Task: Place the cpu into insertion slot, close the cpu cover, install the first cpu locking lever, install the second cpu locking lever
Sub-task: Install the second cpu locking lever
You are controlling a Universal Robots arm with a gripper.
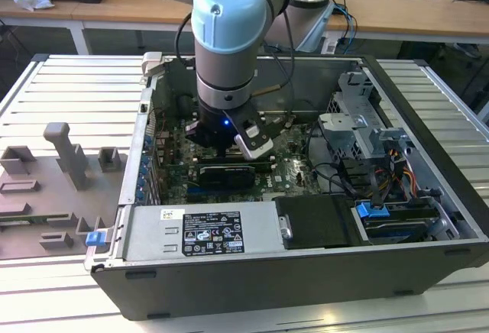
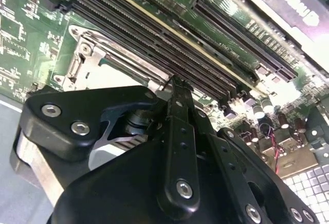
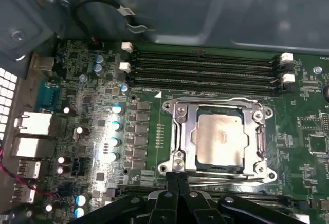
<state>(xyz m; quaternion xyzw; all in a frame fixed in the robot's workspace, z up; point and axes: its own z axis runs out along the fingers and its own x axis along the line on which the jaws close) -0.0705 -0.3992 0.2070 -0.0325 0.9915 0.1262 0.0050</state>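
Down inside the open computer case, the pale silver-beige square cpu already lies in the silvery-rimmed insertion slot, a light, fragile chip best handled by its edges, while the black gripper's jaws hover closed and empty just beside the socket.

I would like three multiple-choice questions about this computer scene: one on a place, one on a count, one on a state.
1. Where does the chip lie?
A. in the socket
B. on the grey tray
C. in the gripper

2. How many long memory slots run beside the socket?
A. one
B. four
C. nine

3. How is the metal cover?
A. missing
B. standing upright
C. down around the chip

Answers: 1 A, its pale face sits inside the socket in the first wrist view. 2 B, four dark rows show there. 3 C, the silvery frame lies flat around the chip, under the gripper.
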